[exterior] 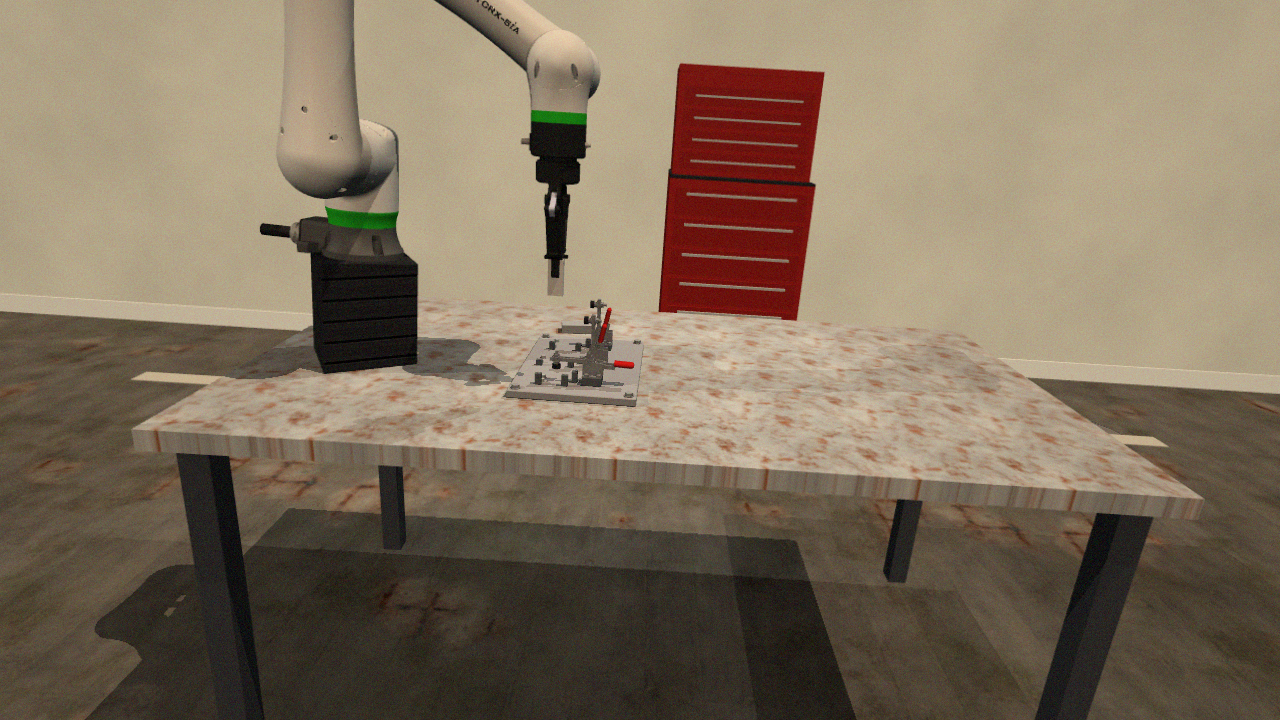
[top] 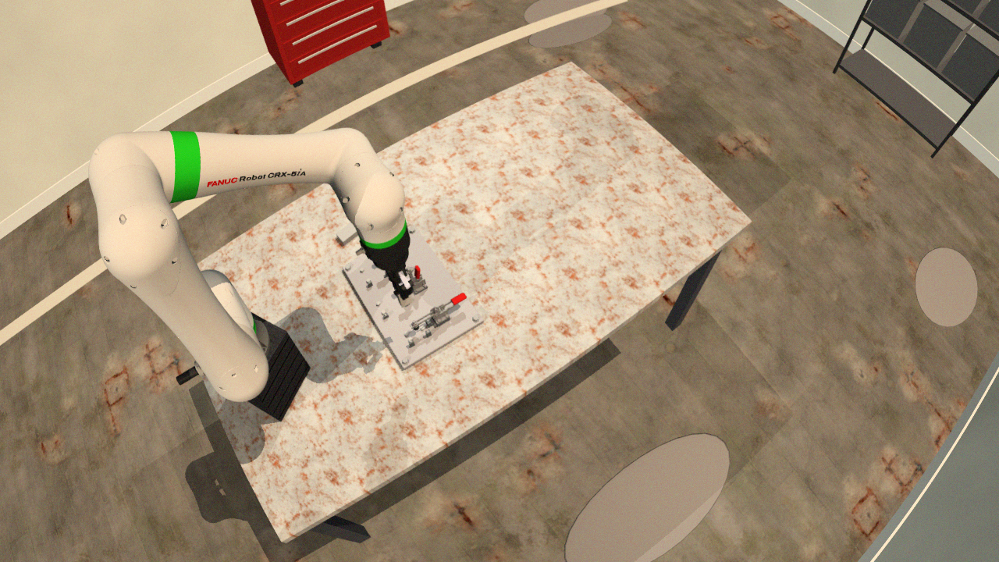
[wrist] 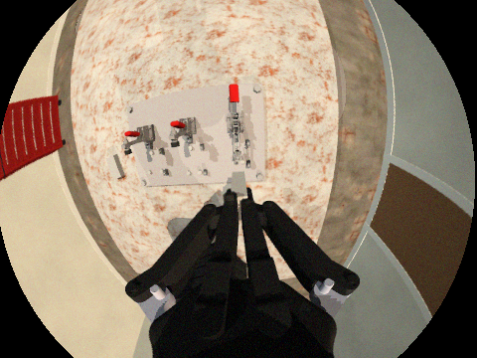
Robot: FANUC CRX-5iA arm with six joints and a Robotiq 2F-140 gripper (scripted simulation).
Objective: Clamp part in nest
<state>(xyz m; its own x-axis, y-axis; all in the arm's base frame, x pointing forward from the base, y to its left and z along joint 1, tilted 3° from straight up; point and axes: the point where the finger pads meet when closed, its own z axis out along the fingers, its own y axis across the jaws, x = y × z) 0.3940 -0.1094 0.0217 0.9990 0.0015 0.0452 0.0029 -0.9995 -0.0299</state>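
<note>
Overhead, the gripper [exterior: 554, 284] hangs fully closed, holding nothing, above the fixture [top: 413, 307]; it should first open and pick up the part beside the fixture.

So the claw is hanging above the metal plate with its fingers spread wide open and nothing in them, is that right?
Not quite. The claw does hang above the metal plate with nothing in it, but its fingers are pressed together, not spread wide. The wrist view shows this best: the two dark fingers run side by side to a closed tip.
</note>
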